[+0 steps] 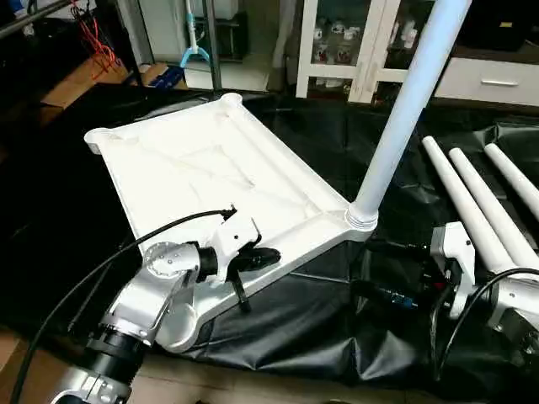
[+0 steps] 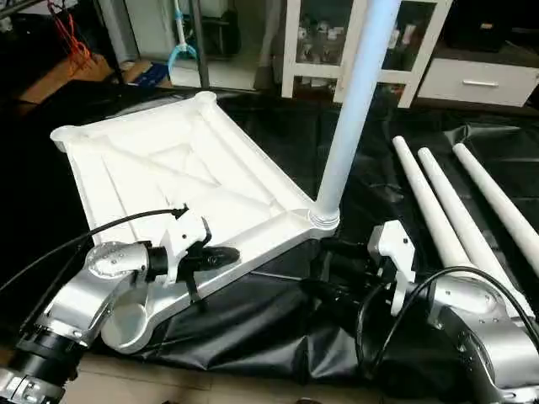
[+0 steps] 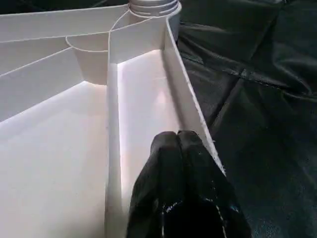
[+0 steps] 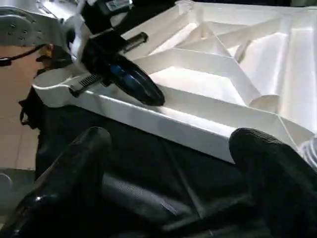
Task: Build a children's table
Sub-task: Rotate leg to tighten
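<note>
Black sheeting [image 1: 337, 337] bears the unlabelled table top [image 1: 194, 160]; left tool [image 1: 257, 258] pinched empty, right tool [image 2: 337, 273] spread wide.

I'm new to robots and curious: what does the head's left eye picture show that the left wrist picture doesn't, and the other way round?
Left eye alone: three loose white legs lying on the black sheet, the cabinet, and the right end effector, open. Left wrist alone: a close look at the left end effector, shut, over the tabletop's rim. Both: the upturned tabletop and its screwed-in leg.
</note>
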Controlling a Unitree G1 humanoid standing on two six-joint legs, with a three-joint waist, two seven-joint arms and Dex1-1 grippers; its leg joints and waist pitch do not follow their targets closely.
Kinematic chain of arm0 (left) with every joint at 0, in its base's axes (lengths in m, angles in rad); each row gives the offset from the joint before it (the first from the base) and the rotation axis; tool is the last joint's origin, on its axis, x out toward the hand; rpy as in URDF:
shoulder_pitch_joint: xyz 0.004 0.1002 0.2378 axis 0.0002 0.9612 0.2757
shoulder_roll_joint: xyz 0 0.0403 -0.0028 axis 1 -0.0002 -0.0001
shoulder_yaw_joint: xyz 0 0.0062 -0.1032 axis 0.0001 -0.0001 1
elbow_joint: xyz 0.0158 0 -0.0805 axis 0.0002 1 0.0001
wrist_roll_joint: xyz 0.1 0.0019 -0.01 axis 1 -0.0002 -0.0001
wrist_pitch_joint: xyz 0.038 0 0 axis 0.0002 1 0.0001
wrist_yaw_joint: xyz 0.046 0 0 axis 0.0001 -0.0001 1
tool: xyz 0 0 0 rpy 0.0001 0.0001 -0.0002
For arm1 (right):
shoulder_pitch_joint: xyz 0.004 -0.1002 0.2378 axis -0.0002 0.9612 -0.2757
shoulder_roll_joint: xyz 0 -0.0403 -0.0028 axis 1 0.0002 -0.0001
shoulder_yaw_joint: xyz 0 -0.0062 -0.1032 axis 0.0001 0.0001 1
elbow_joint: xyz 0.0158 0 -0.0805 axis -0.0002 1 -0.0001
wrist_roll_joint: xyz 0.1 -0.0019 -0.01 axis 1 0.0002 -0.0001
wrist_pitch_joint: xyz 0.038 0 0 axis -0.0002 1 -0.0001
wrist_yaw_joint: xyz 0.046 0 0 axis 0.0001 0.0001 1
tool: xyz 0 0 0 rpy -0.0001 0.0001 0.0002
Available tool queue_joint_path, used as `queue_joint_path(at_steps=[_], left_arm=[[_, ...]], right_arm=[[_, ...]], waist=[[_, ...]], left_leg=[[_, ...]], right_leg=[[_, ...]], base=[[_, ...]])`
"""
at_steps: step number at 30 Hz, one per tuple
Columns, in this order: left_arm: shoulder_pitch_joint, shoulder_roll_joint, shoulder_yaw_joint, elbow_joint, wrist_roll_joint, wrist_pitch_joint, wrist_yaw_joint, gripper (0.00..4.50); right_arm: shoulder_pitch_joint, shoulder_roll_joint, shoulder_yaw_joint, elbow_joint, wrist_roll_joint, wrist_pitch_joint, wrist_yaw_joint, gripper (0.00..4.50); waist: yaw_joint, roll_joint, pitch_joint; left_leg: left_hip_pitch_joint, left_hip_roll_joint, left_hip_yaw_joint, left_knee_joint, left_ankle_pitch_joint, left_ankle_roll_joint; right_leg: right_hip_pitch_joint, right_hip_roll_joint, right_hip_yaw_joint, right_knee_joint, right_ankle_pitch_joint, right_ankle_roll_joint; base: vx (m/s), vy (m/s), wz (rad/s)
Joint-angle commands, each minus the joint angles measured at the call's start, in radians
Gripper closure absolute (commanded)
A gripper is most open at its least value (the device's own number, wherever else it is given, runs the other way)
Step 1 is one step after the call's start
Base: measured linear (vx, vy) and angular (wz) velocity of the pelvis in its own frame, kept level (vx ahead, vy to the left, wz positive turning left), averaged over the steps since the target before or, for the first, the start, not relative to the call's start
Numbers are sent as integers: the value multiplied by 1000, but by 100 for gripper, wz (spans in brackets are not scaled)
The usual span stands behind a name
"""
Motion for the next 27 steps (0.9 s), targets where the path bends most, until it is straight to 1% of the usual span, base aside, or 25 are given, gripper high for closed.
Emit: queue_joint_path(at_steps=[1,2,4,5,6,7,8,9,10,11,12,13,14,15,17,18,19,20,21,22,23,24,25,26,27], left_arm=[[-10,-3,-20,-18,-2,-12,-10,450],[-11,-13,-24,-25,-3,-9,-9,450],[-27,-61,-10,-57,-33,76,28,450],[-27,-61,-10,-57,-33,76,28,430],[-33,-76,-5,-65,-43,104,41,430],[-48,-108,9,-75,-69,168,63,430],[-48,-108,9,-75,-69,168,63,430],[-69,-138,15,-76,-80,221,92,400],[-93,-167,9,-63,-70,254,124,395],[-93,-167,9,-63,-70,254,124,392],[-128,-206,-9,-29,-40,277,168,388],[-137,-216,-15,-17,-30,283,179,375],[-141,-223,-17,-13,-25,289,184,360],[-149,-228,-30,-2,-6,282,186,350],[-171,-240,-71,24,33,282,198,346],[-176,-241,-79,31,42,282,205,329],[-183,-241,-92,37,53,281,217,316],[-187,-240,-98,40,58,281,225,316],[-188,-240,-100,41,59,282,229,309],[-195,-242,-107,49,63,288,236,304],[-195,-242,-107,49,63,288,236,294],[-204,-242,-119,63,76,286,242,283],[-212,-242,-131,82,92,285,251,272],[-218,-243,-139,103,110,277,261,264],[-224,-245,-144,123,123,274,274,258]], right_arm=[[15,3,-26,-30,3,-4,-23,3],[22,5,-44,-37,11,0,-32,3],[27,-9,-92,-21,9,-5,-50,3],[27,-9,-92,-21,9,-5,-50,0],[27,-15,-105,-13,4,-6,-54,0],[27,-26,-129,3,3,-11,-56,0],[27,-26,-129,3,3,-11,-56,0],[33,-46,-156,18,6,-12,-49,0],[45,-74,-185,33,9,-11,-36,0],[45,-74,-185,33,9,-11,-36,0],[64,-114,-223,55,10,-10,-16,0],[69,-124,-233,60,12,-6,-11,0],[73,-128,-239,61,13,-3,-11,0],[80,-138,-244,62,10,-1,-6,0],[91,-158,-261,83,-12,-8,-3,0],[89,-159,-265,92,-19,-14,-9,0],[85,-159,-270,100,-25,-19,-14,0],[83,-158,-272,102,-26,-21,-17,0],[83,-158,-272,103,-26,-21,-18,0],[81,-161,-272,97,-24,-18,-20,0],[81,-161,-272,97,-24,-18,-20,0],[79,-163,-272,91,-21,-12,-21,0],[75,-162,-272,83,-19,-6,-23,0],[73,-163,-271,78,-18,-4,-24,0],[70,-161,-268,75,-18,-4,-25,0]], waist=[[6,-20,-60],[8,-19,-62],[12,-20,-63],[15,-19,-62],[14,-21,-62],[15,-21,-62],[18,-21,-62],[18,-23,-60],[18,-16,-60],[13,-20,-60],[14,-18,-60],[14,-24,-60],[14,-20,-60],[12,-20,-60],[5,-20,-61],[4,-21,-63],[2,-22,-64],[2,-15,-63],[-2,-20,-64],[-2,-19,-64],[-3,-15,-65],[-4,-15,-65],[-4,-11,-66],[-5,-12,-65],[-5,-10,-65]], left_leg=[[10,34,-17,-71,-105,105],[11,33,-17,-70,-96,109],[12,35,-17,-69,-85,113],[13,35,-15,-69,-79,117],[12,34,-15,-68,-81,119],[12,34,-13,-67,-83,118],[13,32,-14,-66,-83,120],[9,31,-15,-67,-90,124],[11,30,-16,-65,-92,120],[9,31,-12,-65,-97,121],[9,30,-15,-65,-96,123],[9,27,-15,-62,-103,127],[7,27,-16,-63,-101,131],[3,25,-17,-62,-94,137],[4,25,-18,-61,-98,148],[4,25,-18,-60,-97,150],[2,24,-19,-60,-91,153],[2,24,-20,-60,-91,153],[2,25,-20,-59,-88,156],[1,25,-21,-59,-84,161],[3,25,-20,-58,-83,165],[4,26,-21,-58,-82,167],[4,26,-21,-58,-80,171],[4,26,-21,-58,-83,172],[5,26,-22,-58,-83,174]], right_leg=[[59,-43,35,-81,-65,-238],[58,-43,35,-80,-49,-243],[60,-44,36,-76,-23,-252],[60,-44,35,-76,-8,-266],[61,-45,36,-75,-8,-268],[62,-46,36,-75,-12,-272],[61,-46,35,-78,-18,-272],[64,-46,35,-81,-40,-265],[64,-46,34,-81,-52,-265],[65,-44,35,-84,-53,-262],[67,-44,35,-85,-54,-261],[68,-43,33,-89,-69,-254],[70,-44,34,-89,-70,-252],[71,-43,32,-90,-71,-242],[70,-42,29,-97,-96,-224],[70,-41,29,-97,-98,-223],[70,-41,27,-97,-99,-222],[69,-41,27,-96,-98,-225],[70,-40,26,-96,-89,-227],[71,-40,26,-95,-81,-232],[69,-40,25,-95,-76,-237],[69,-40,25,-94,-73,-241],[69,-39,25,-93,-66,-244],[68,-39,24,-96,-68,-244],[69,-39,23,-95,-69,-243]], base=[[0,0,0],[0,0,0],[0,0,0],[0,0,0],[0,0,0],[0,0,0],[0,0,0],[0,0,0],[0,0,0],[0,0,0],[0,0,0],[0,0,0],[0,0,0],[0,0,0],[0,0,0],[0,0,0],[0,0,0],[0,0,0],[0,0,0],[0,0,0],[0,0,0],[0,0,0],[0,0,0],[0,0,0],[0,0,0]])
